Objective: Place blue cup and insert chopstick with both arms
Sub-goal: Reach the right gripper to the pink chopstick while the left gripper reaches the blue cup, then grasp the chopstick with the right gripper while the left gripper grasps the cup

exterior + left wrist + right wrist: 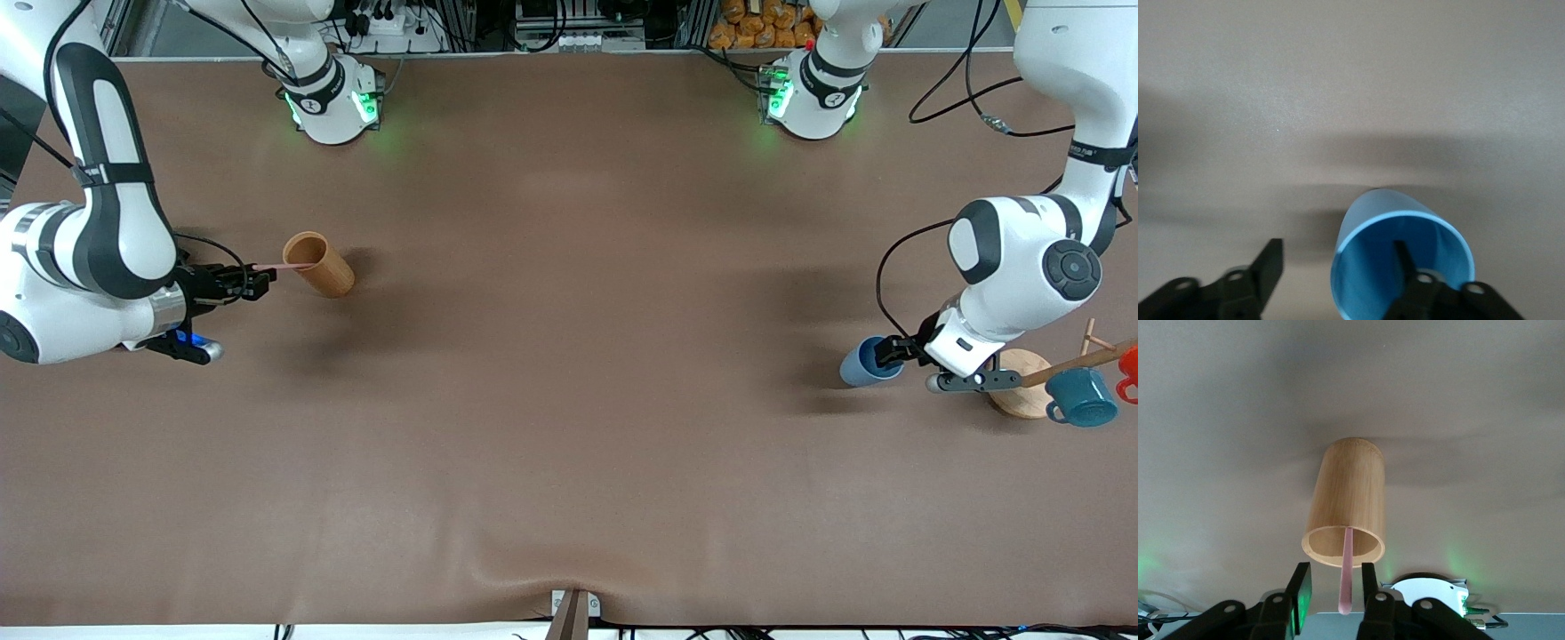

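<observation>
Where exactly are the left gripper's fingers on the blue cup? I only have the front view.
Observer: The left wrist view shows the left gripper open, with one finger inside the blue cup and the other outside, clear of its wall.
Operator: And the chopstick?
Observer: The right wrist view shows the chopstick between the open fingers of the right gripper, with its tip inside the mouth of the tan holder.
</observation>
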You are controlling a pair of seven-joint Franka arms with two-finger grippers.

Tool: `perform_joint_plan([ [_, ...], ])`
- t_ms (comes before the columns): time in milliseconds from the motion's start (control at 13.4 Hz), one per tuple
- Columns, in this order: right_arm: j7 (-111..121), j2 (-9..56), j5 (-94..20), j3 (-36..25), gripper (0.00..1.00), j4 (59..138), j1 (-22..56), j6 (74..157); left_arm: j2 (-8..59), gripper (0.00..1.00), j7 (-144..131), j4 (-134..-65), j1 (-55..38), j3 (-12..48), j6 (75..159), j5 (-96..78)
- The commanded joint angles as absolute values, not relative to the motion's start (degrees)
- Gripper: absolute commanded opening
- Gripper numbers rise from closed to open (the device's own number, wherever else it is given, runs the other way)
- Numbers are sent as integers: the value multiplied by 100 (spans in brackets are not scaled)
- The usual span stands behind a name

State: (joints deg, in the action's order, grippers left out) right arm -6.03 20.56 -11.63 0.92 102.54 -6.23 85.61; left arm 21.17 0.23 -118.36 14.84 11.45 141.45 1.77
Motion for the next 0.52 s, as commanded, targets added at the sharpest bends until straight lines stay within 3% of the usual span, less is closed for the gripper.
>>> perform_joint_plan([
  [0, -677, 1898, -1274, 114, 34, 10476, -624, 8534, 2311, 11, 53, -11663, 1529, 1169, 14168, 308],
  [75, -677, 1898, -1274, 114, 27, 10485, -624, 8534, 2312, 0, 53, -11680, 1503, 1178, 14151, 308],
  [224, -668, 1898, -1274, 114, 12, 10477, -615, 8525, 2259, 0, 70, -11681, 1477, 1204, 14080, 316],
  [448, -668, 1855, -1266, 123, 0, 10433, -571, 8456, 1970, 0, -148, -11654, 1433, 1632, 13371, 282],
])
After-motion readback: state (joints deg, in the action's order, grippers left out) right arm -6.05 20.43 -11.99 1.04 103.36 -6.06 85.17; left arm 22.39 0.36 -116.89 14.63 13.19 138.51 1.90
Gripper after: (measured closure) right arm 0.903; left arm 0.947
